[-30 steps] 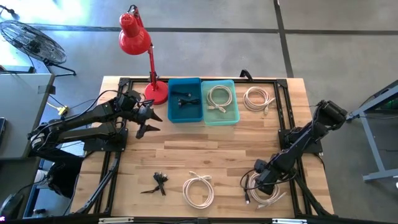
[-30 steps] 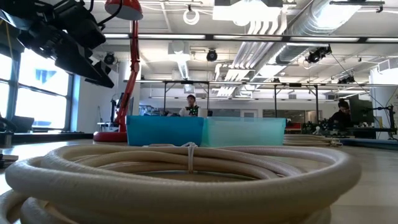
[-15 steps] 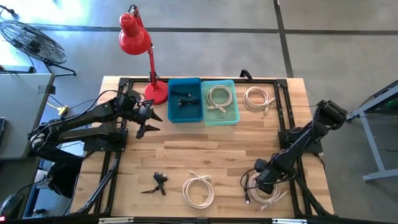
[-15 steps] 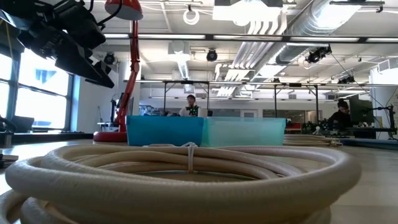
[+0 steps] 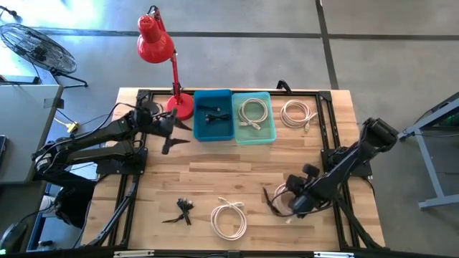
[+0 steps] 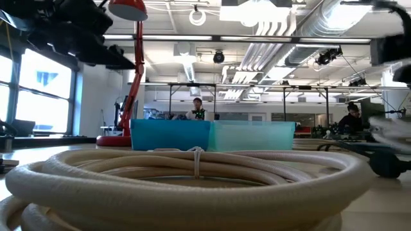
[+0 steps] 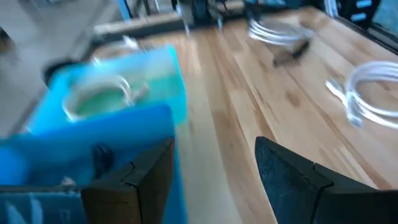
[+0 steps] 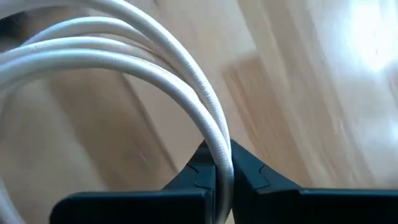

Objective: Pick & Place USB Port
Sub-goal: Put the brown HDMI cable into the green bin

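Near surface [image 5: 215, 179] front right: right pincer [image 8: 216, 167] pinching white cable coil [image 8: 124, 56]. By blue bin [image 5: 213, 115]: left pincer [image 7: 214, 171], spread, empty.

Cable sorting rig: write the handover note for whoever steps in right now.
Right tool: shut on a coiled white cable, lifted at the table's front right.
Left tool: open, empty, by the dark blue bin.
Done: a small black cable lies in the dark blue bin, a white coil in the light teal bin.
Left: the held cable; a white coil and a black cable at the front; a white coil at the back right.
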